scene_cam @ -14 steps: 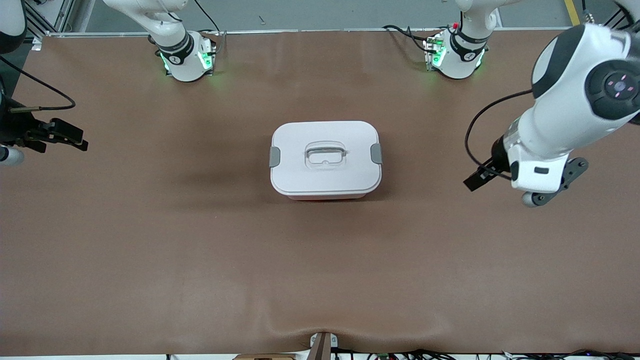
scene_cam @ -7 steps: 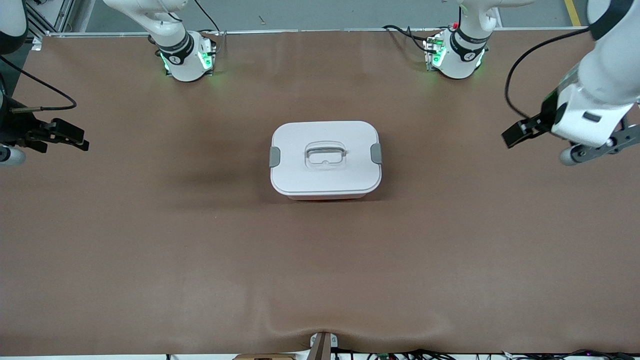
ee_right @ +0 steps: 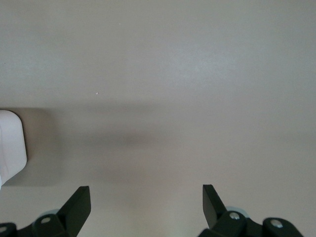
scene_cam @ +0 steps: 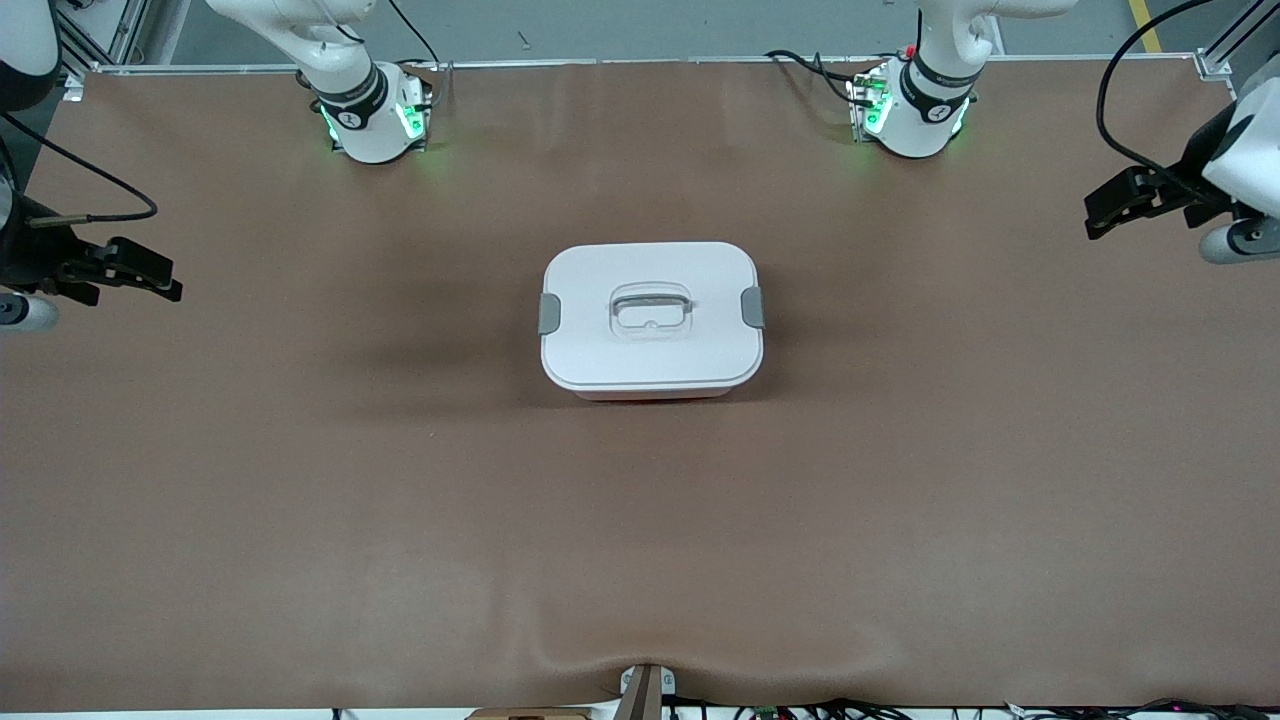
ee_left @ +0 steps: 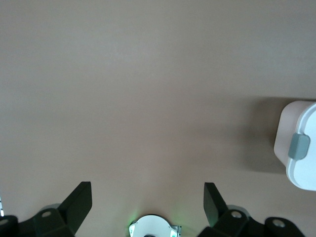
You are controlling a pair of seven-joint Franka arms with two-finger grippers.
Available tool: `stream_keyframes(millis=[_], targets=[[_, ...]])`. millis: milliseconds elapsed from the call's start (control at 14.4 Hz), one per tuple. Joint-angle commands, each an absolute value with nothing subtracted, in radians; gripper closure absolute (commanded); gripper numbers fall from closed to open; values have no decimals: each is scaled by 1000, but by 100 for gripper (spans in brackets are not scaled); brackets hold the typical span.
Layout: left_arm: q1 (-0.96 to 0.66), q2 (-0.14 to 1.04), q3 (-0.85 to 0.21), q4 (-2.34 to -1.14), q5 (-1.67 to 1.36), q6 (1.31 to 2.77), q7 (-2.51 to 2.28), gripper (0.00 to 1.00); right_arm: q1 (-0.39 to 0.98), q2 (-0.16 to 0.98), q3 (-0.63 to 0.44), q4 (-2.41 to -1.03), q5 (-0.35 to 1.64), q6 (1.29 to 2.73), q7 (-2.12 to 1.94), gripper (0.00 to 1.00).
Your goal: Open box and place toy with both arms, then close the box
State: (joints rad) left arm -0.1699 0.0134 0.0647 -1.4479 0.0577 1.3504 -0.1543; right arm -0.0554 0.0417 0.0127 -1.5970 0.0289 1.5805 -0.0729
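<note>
One box (scene_cam: 651,318) sits in the middle of the table (scene_cam: 400,520), its white lid (scene_cam: 650,300) on and both grey clips (scene_cam: 549,313) down. I count one box, one lid, two clips, one clear handle (scene_cam: 651,306) sunk in the lid's top, and no toy anywhere in sight.

My left gripper (scene_cam: 1110,205) hangs over the table's edge at the left arm's end, well apart from the box, fingers (ee_left: 79,202) spread wide with nothing between them. My right gripper (scene_cam: 150,275) hangs over the right arm's end, also well apart from the box, fingers (ee_right: 79,202) just as wide and empty.

I judge the box to be stiff, smooth plastic, light and likely to slide on the mat if I push from one side only. So I would take a clip with each hand at once, bracing one against the other. The lid then lifts best by the handle. The shell looks thin, so a gentle squeeze should do.
</note>
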Motion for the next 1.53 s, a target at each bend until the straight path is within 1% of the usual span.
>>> stream_keyframes(millis=[0,139,208,625,833,1181,1458], targets=[[-219,-52,112,-1537,40,1371,-129,0,-44,8,6,-1623,35,1583,-78,0],[-221,-89,112,-1597,40,1411,-127,0,-55,-11,2,-1660,35,1591,-77,0],[-219,-94,112,-1608,40,1419,-127,0,-54,-12,2,-1661,32,1595,-77,0],[-186,-77,107,-1605,37,1439,-126,0,-61,-17,-5,-1677,23,1606,-74,0],[-149,-77,103,-1609,-1,1457,-98,0,-54,-17,-2,-1675,-40,1615,-37,0],[-155,-104,95,-1664,-12,1489,-84,0,-54,-28,-2,-1666,-28,1597,-29,0],[-155,-104,42,-1664,-2,1505,-84,0,-60,-28,-6,-1657,17,1591,-41,0]])
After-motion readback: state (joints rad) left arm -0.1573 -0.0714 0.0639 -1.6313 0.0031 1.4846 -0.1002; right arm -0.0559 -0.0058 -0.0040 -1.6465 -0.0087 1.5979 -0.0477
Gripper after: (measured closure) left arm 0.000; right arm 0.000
